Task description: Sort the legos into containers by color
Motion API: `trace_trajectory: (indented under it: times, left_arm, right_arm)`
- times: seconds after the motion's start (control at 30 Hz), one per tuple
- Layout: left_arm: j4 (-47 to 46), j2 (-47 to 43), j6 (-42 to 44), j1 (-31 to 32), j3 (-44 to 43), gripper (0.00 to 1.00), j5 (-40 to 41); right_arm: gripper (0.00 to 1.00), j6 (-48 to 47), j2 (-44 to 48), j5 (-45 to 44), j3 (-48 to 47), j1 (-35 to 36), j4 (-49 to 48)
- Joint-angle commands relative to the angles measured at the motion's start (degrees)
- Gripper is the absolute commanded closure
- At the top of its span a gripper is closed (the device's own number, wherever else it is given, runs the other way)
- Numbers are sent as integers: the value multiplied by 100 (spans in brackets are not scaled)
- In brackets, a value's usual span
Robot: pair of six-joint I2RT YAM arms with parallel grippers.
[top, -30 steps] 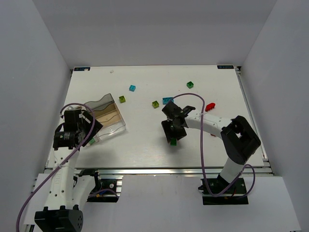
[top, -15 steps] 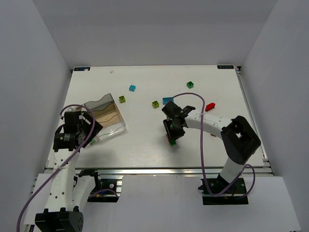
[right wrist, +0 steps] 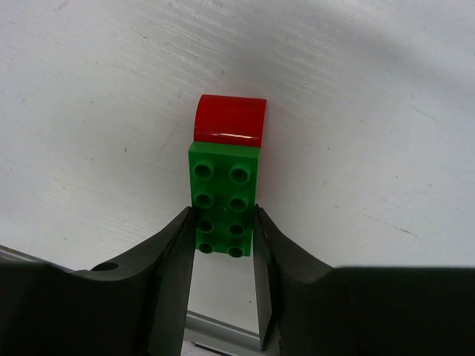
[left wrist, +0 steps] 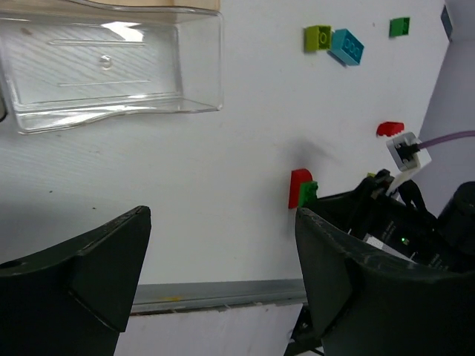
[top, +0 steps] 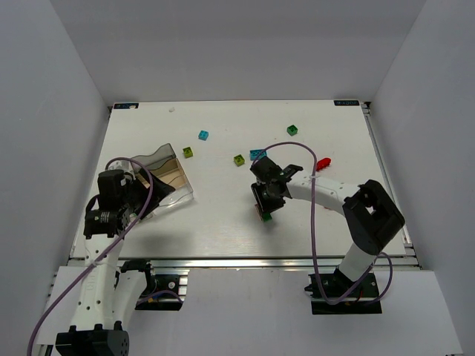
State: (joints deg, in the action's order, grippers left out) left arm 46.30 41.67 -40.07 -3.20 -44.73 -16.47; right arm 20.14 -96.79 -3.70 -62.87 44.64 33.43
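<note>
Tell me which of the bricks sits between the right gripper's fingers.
The green-and-red stack: a green studded brick joined to a red rounded piece. The right gripper pinches its green end; the other bricks lie loose farther back.

Beyond the left end effector (left wrist: 223, 222), its 2 fingers (left wrist: 104, 259) spread wide, the white surface (left wrist: 185, 170) carries a clear tray (left wrist: 111, 81), a lime brick (left wrist: 318, 37) close beside a cyan brick (left wrist: 347, 46), 1 green brick (left wrist: 399, 27), a red piece (left wrist: 390, 128) and a red-and-green stack (left wrist: 300, 189) against the right arm (left wrist: 401, 230).
</note>
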Motion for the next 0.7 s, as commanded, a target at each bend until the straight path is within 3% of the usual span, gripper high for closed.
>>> trace_trajectory:
  times: [0.0, 0.37, 0.67]
  left_arm:
    - [-394, -71, 114, 21, 70, 12, -700]
    - [-456, -19, 158, 21, 149, 11, -682]
    - [-412, -115, 149, 21, 237, 11, -621]
  right_arm:
    - [92, -352, 47, -534, 284, -8, -205]
    - [65, -388, -138, -561, 249, 9, -311]
    - [52, -397, -208, -526, 240, 9, -311]
